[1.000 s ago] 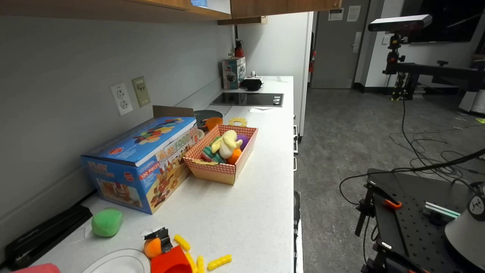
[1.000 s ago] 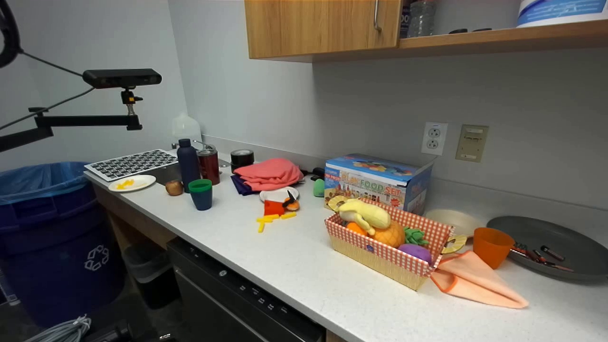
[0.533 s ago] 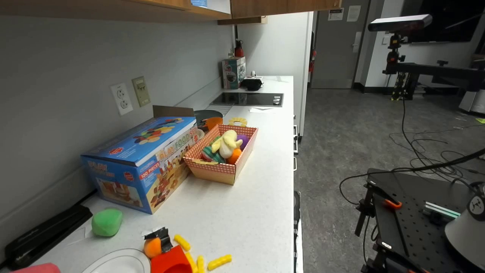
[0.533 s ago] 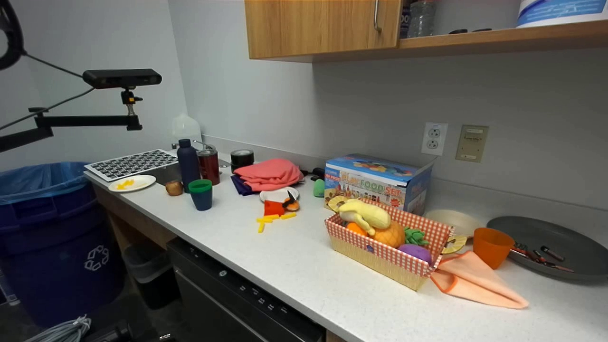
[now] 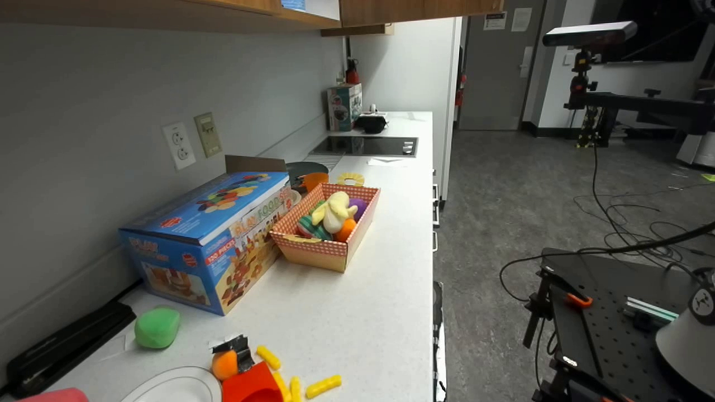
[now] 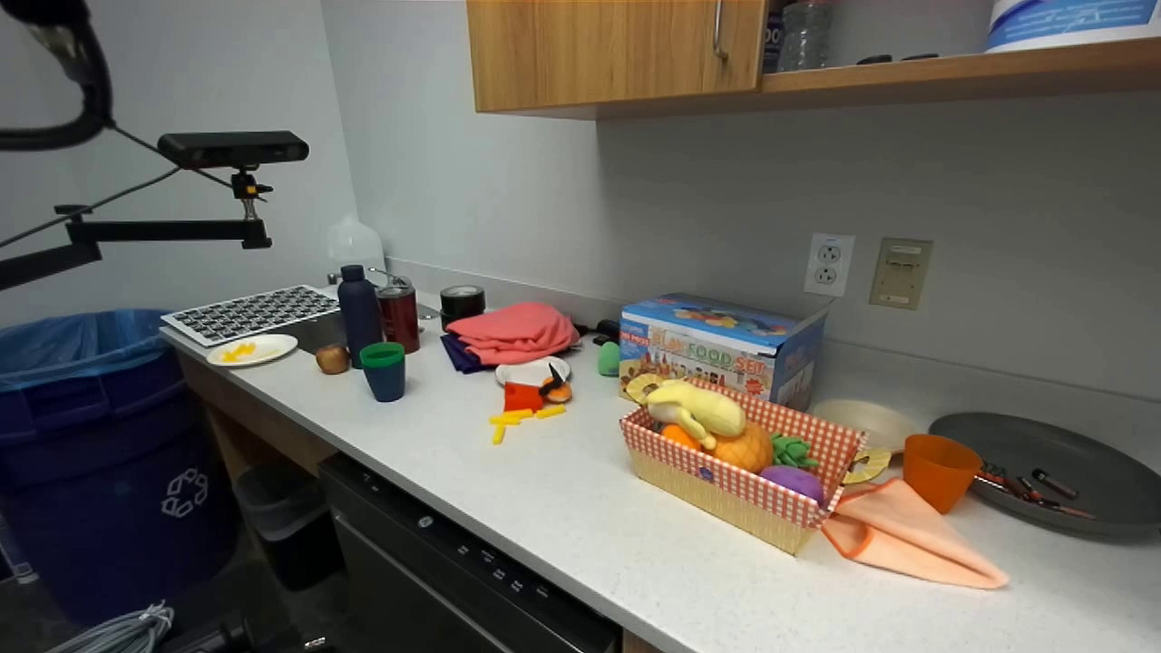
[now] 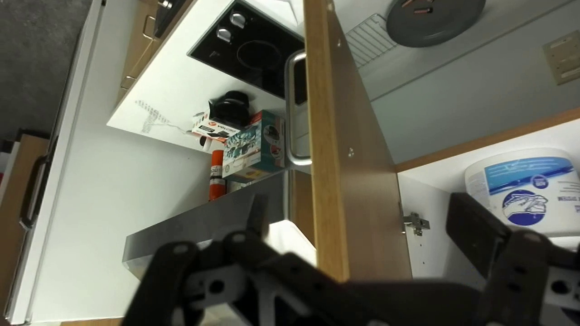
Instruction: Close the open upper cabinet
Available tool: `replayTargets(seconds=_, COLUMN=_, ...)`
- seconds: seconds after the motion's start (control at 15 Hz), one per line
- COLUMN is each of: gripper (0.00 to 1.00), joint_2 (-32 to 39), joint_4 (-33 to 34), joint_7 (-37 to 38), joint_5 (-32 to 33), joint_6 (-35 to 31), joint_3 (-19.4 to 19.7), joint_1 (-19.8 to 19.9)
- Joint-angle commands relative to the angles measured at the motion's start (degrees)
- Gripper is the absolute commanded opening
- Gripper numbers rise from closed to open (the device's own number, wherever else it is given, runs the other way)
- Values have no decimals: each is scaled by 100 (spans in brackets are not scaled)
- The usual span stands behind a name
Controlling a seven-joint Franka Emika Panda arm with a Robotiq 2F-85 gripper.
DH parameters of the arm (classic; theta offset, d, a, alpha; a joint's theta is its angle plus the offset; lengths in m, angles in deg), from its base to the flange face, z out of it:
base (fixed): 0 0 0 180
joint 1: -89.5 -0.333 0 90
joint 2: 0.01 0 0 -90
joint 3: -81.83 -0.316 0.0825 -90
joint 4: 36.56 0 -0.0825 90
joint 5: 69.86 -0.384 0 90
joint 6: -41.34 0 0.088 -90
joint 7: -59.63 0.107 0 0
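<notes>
Wrist view: seems at pre-push positioning, with spread-fingered gripper by the open upper cabinet door, then should press toward three o'clock.

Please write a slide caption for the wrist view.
Open black two-finger gripper facing the open, flat tan wooden cabinet door with silver metal handle.

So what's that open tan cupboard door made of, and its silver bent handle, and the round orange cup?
The cupboard door looks like smooth wood, or wood-look board: faint grain marks its edge. The handle seems satiny metal: silvery and catching light. The cup is probably plastic: smooth, evenly coloured sides.
</notes>
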Motion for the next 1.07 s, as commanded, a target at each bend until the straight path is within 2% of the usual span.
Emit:
replayTargets(seconds=0.0, gripper=100, joint_2=181, joint_4=87, joint_7=-148, joint_5=-128, joint_6=-101, joint_3=-22, joint_1=148)
replayTargets(seconds=0.2, gripper=100, joint_2=378, joint_4=225, joint_7=-173, joint_5=-128, joint_6=-153, joint_3=8, joint_1=150)
replayTargets(seconds=0.67, gripper=100, joint_2=975, joint_4=426, joint_7=-335, joint_5=-266, joint_6=-916, joint_3=241, joint_1=59)
replayTargets(seconds=1.0, gripper=100, joint_2=1107, joint_4=457, joint_7=-696, joint_5=-663, joint_6=-949, joint_3=329, joint_1=-37)
